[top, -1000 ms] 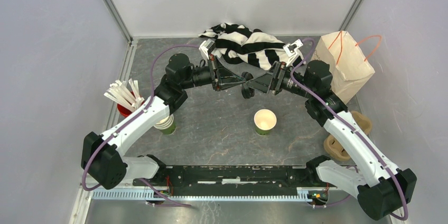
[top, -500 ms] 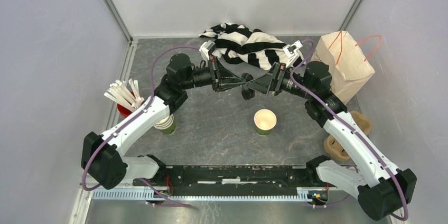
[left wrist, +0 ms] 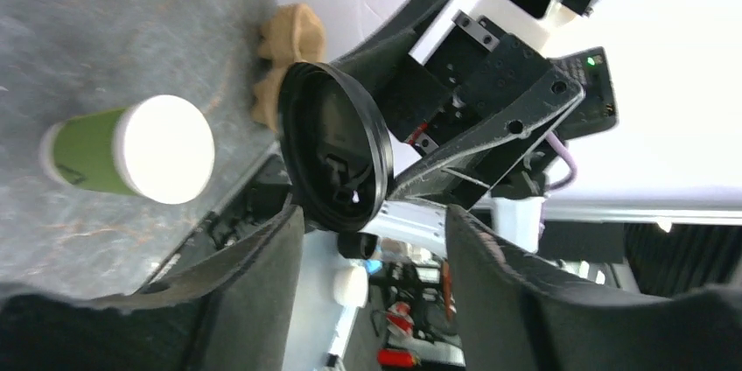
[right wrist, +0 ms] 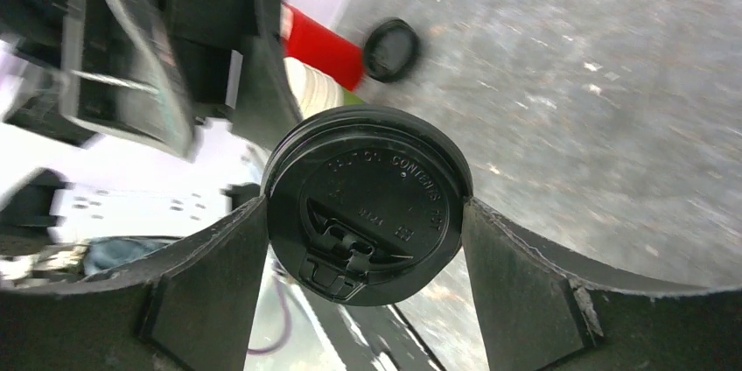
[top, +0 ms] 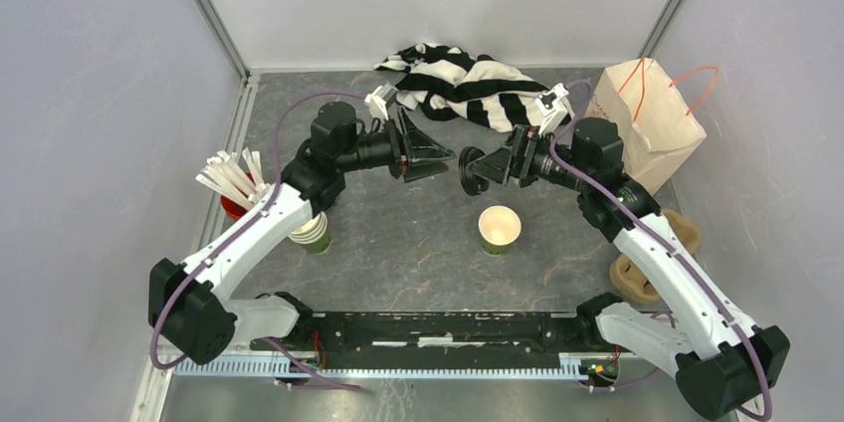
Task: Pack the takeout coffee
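Now | left pincer (top: 436, 155): apart, empty | right pincer (right wrist: 363, 213): clamps black lid (left wrist: 337, 157) | lidless cup (top: 499, 227) near, striped cloth (top: 463, 84) behind

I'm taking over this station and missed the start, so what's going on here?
The right claw grips a black lid by its rim, held in the air just beyond the green cup. The cup stands open in the middle of the table. The left claw faces the lid, open and empty, not touching it. The paper bag stands at the far right corner. The cup is neither lidded nor bagged yet.
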You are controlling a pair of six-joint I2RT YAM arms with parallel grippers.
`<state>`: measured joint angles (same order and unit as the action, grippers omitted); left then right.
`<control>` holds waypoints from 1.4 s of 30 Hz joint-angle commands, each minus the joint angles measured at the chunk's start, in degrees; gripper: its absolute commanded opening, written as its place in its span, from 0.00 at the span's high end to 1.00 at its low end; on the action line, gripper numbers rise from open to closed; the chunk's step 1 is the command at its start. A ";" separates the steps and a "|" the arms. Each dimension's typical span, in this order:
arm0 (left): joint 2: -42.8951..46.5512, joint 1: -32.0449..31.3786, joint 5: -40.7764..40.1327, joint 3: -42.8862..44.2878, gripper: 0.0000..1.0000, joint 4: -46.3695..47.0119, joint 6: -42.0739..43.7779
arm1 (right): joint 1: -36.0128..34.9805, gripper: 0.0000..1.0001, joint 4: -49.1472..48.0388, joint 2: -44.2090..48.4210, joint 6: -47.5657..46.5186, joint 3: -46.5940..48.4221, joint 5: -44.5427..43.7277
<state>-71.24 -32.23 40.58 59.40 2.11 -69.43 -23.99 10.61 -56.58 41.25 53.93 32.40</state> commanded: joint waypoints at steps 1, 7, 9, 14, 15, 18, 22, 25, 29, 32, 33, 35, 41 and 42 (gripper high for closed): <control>4.41 2.79 -3.40 2.56 0.30 -9.47 9.68 | 0.06 0.18 17.15 0.93 -13.91 6.99 -8.11; 4.59 4.37 -6.40 4.18 0.22 -18.63 16.94 | -0.01 0.16 31.04 0.11 -21.89 9.94 -14.12; 3.42 4.42 -6.07 4.92 0.21 -20.74 19.19 | -0.10 0.18 33.11 -0.99 -22.33 9.94 -14.92; 2.77 4.39 -6.00 4.45 0.20 -22.06 21.59 | -4.46 0.19 38.98 -5.97 -24.85 12.73 -23.03; 2.70 4.37 -5.98 4.15 0.20 -22.10 21.88 | -5.68 0.20 40.91 -7.71 -25.34 14.13 -24.73; 2.35 4.37 -5.86 3.45 0.20 -21.86 22.63 | -10.70 0.20 45.23 -12.12 -26.39 17.19 -31.12; 1.27 4.45 -5.65 3.76 0.20 -22.31 24.01 | -16.87 0.20 49.52 -17.56 -26.75 20.62 -38.55; 0.05 4.43 -5.69 4.88 0.20 -23.63 25.65 | -20.48 0.20 50.90 -20.09 -26.54 21.95 -42.73; -1.23 4.45 -5.86 6.30 0.20 -25.12 27.33 | -22.78 0.20 50.01 -22.35 -26.77 21.54 -46.10; -2.43 4.45 -6.40 7.75 0.20 -27.07 28.61 | -22.97 0.20 48.93 -23.43 -26.68 21.35 -46.99; -2.77 4.45 -6.44 8.26 0.20 -27.55 29.10 | -22.99 0.19 48.65 -23.72 -26.72 21.17 -47.04; -3.23 4.48 -6.41 8.83 0.20 -28.14 29.79 | -22.98 0.19 48.17 -24.10 -26.73 20.67 -46.85; -4.66 4.63 -6.35 10.25 0.20 -28.70 30.73 | -22.95 0.17 46.28 -24.12 -25.92 18.76 -45.94; -4.86 4.71 -6.33 10.40 0.20 -28.81 30.83 | -22.94 0.16 46.16 -24.11 -25.94 18.76 -45.92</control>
<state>-75.33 -27.97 34.50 66.98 -26.20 -42.28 -46.76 58.11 -80.64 14.74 73.21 -12.08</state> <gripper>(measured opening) 0.798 0.836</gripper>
